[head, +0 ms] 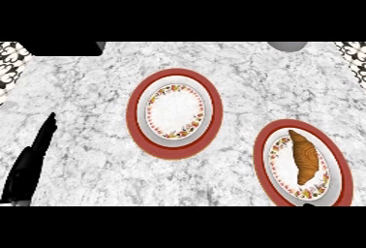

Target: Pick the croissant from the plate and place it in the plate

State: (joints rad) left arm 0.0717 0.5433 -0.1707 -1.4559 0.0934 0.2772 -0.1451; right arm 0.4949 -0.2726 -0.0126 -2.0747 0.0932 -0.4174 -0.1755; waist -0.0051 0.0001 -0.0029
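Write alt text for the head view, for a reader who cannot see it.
A croissant lies lengthwise on a red-rimmed plate at the lower right of a grey marble counter. A matching plate, with nothing on it, sits apart near the centre. The robot's left hand rests open at the left edge, fingers straight.

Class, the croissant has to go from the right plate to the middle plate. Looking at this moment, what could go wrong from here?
1. The croissant is long with tapered ends; a grasp on one end might let it tilt or slip.
2. Bare counter separates the right plate from the middle plate; an early release could land it there.
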